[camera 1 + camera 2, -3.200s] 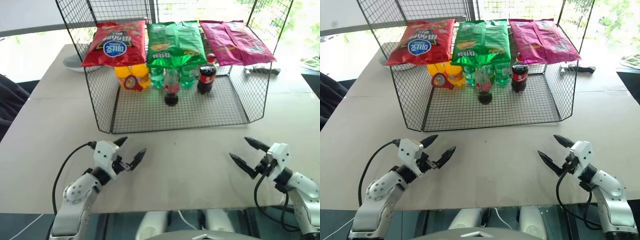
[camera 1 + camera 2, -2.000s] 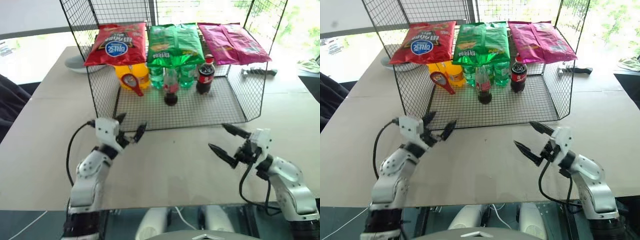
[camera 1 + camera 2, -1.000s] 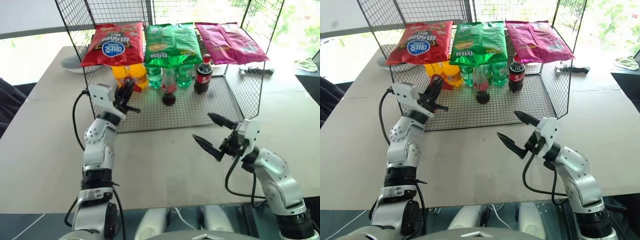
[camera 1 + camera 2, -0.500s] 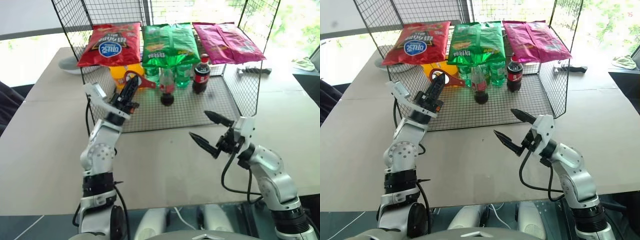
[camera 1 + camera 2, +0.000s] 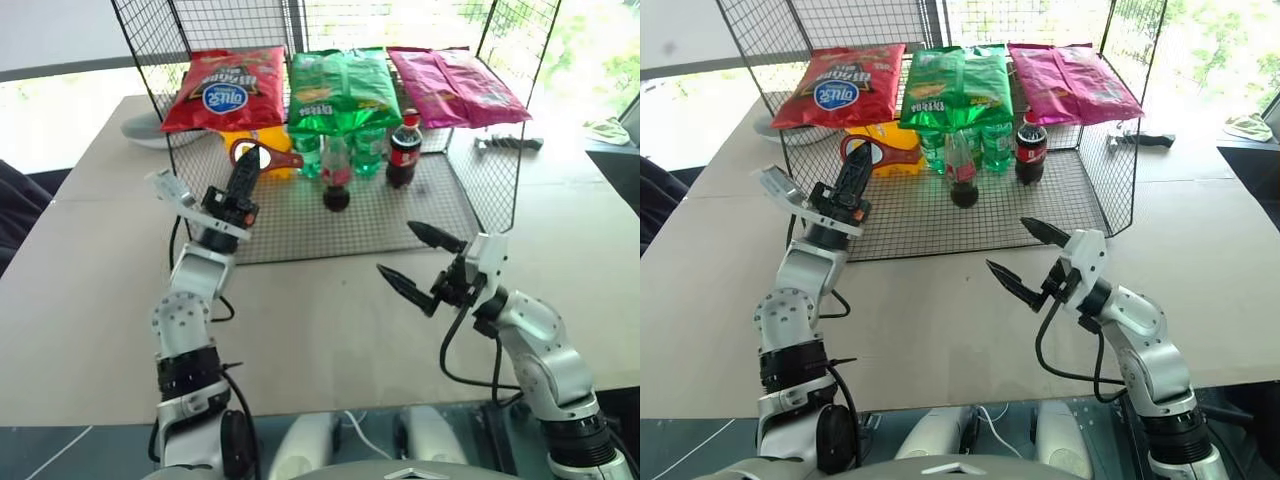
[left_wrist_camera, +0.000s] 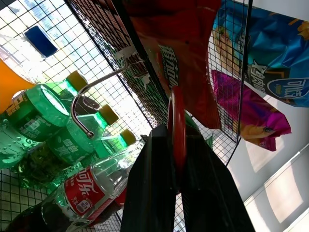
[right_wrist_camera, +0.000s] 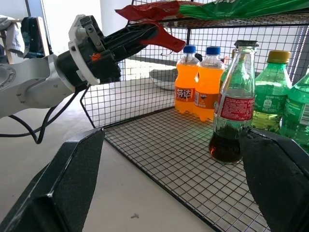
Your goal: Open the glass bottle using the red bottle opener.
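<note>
Left gripper (image 5: 243,178) clamps opener (image 5: 262,156), raised at rack front | right gripper (image 5: 417,268) gapes wide, empty | bottle (image 5: 335,176) upright on rack floor, capped | steady bottle first, then hook ring squarely under cap

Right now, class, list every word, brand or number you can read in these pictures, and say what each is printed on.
"可口可乐", as best I can read it: white characters on the glass bottle, on its red label.
Red snack bag: blue oval logo, lettering too blurred to read.
Green snack bag: print too blurred to read.
Pink snack bag: too blurred to read.
Orange bottles: "芬达" on the labels.
</note>
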You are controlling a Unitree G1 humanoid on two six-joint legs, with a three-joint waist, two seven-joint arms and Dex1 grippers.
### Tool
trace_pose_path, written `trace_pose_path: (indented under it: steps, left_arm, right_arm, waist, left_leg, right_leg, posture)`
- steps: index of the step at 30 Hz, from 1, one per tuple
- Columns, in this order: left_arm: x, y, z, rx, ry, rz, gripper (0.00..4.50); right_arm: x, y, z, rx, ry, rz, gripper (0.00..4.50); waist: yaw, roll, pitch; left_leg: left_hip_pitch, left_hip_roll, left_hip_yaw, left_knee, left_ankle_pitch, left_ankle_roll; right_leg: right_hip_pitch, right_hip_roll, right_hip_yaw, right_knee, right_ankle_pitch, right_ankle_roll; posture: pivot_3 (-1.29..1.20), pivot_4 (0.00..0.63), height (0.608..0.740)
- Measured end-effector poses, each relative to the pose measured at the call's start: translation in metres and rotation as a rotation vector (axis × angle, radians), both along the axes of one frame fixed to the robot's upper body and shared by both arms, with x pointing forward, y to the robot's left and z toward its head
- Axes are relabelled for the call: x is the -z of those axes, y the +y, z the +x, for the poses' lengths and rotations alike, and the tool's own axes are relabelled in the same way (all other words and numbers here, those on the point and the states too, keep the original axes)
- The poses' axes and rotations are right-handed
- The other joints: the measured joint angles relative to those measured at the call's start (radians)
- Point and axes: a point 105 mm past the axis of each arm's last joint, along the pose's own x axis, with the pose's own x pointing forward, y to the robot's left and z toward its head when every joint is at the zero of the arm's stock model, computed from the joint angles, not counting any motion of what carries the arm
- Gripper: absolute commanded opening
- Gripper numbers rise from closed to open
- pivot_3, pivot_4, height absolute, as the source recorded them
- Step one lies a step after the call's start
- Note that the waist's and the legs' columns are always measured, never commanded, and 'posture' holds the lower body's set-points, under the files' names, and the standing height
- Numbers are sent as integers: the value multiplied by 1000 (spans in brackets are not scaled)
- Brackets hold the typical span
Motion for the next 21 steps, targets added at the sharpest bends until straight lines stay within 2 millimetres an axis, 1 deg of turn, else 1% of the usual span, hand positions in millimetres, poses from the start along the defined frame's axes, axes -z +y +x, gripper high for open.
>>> trace_pose_path:
  steps: [2, 5, 7, 9, 11, 14, 15, 19, 21]
  left_arm:
    - [4, -8, -4, 50, 1, 35, 124]
    - [12, -30, -13, 167, -3, 109, 124]
    - [19, -50, -20, 260, -8, 205, 124]
    - [27, -63, -26, 328, -13, 298, 124]
    - [34, -75, -31, 391, -19, 346, 124]
    - [40, -83, -38, 459, -30, 404, 124]
    - [43, -86, -40, 486, -36, 428, 124]
    - [45, -91, -44, 524, -55, 446, 124]
    - [44, -92, -44, 530, -68, 456, 124]
  right_arm:
    - [-3, 2, 2, 0, -13, -3, 4500]
    - [-2, 9, 5, -9, 6, -15, 4500]
    - [4, 14, 7, -19, 67, -9, 4500]
    - [6, 18, 10, -41, 147, 12, 4500]
    - [8, 22, 11, -72, 235, 28, 4500]
    - [9, 30, 8, -156, 399, 64, 4500]
    - [7, 31, 6, -197, 478, 88, 4500]
    - [4, 31, -1, -275, 585, 66, 4500]
    - [2, 30, -1, -279, 619, 97, 4500]
  waist:
    - [1, 0, 0]
    - [5, 0, 0]
    - [3, 0, 0]
    - [-1, 0, 0]
    - [-3, 0, 0]
    - [-3, 0, 0]
    - [-3, 0, 0]
    - [0, 0, 0]
    - [0, 0, 0]
  left_leg:
    - [0, 0, 0, 0, 0, 0]
    - [0, 0, 0, 0, 0, 0]
    - [0, 0, 0, 0, 0, 0]
    - [0, 0, 1, -1, 0, 0]
    - [0, 0, 1, -1, 0, 0]
    - [0, 1, 1, -2, 0, 0]
    - [-1, 1, 1, -2, 0, 0]
    - [-1, 0, 1, -2, 0, 1]
    - [-2, 0, 1, -2, 0, 1]
  right_leg:
    - [0, 0, 0, 0, 0, 0]
    - [0, 0, 0, 0, 0, 0]
    - [0, 0, 0, 0, 0, 0]
    - [0, 1, 1, 0, 0, 0]
    - [-1, 0, 2, 0, 0, 0]
    - [-2, 0, 3, 0, 0, 0]
    - [-2, -2, 3, 0, 0, 0]
    - [-2, -4, 2, -1, 0, 0]
    - [-2, -4, 2, -1, 0, 0]
  posture:
    - [0, 150, 740]
    - [0, 150, 740]
    - [0, 150, 740]
    - [0, 150, 740]
    - [0, 150, 740]
    - [0, 150, 740]
    - [0, 150, 740]
    - [0, 150, 740]
    - [0, 150, 740]
